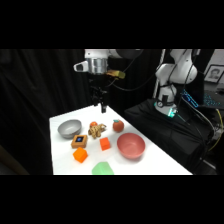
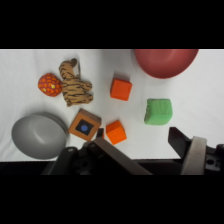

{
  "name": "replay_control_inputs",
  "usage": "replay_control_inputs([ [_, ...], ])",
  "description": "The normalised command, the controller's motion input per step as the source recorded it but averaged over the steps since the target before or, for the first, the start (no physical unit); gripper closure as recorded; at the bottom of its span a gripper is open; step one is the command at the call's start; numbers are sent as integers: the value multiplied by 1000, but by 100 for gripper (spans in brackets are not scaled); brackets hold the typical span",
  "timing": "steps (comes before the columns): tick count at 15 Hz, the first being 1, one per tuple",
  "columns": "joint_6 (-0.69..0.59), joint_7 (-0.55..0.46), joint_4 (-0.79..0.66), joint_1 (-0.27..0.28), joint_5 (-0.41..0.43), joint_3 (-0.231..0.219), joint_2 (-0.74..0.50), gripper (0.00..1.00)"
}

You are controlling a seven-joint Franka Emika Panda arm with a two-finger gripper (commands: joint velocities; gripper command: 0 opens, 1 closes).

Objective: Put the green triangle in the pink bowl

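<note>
The counter (image 2: 210, 95) is plain white. The green triangle (image 2: 159, 111) is bright light green, the pink bowl (image 2: 165, 62) a smooth pinkish red. The other bowl (image 2: 37, 136) is grey. Two blocks (image 2: 121, 89) (image 2: 115, 132) are solid orange. The toy tiger (image 2: 75, 87) is tan with dark stripes. The ball (image 2: 49, 84) is orange-red with yellow spots. The wooden cube (image 2: 84, 125) is brown with a blue spot on its black face.

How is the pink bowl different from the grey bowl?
The pink bowl is pinkish-red and wider; the grey bowl is smaller and looks matte. The pink bowl sits nearer the green triangle; the grey bowl sits beside the wooden block with the blue spot. Both are round, upright and empty.
</note>
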Motion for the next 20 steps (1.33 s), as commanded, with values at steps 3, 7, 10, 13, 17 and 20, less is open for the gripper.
replay_control_inputs([
  [3,55,130,68,30,-42,49,59,0],
  [7,59,368,380,126,-114,111,332,0],
  [10,42,417,599,143,-210,54,555,0],
  [13,9,315,631,136,-196,-16,631,0],
  [17,15,237,541,145,-106,-53,553,0],
  [20,59,224,452,157,-41,-70,445,0],
])
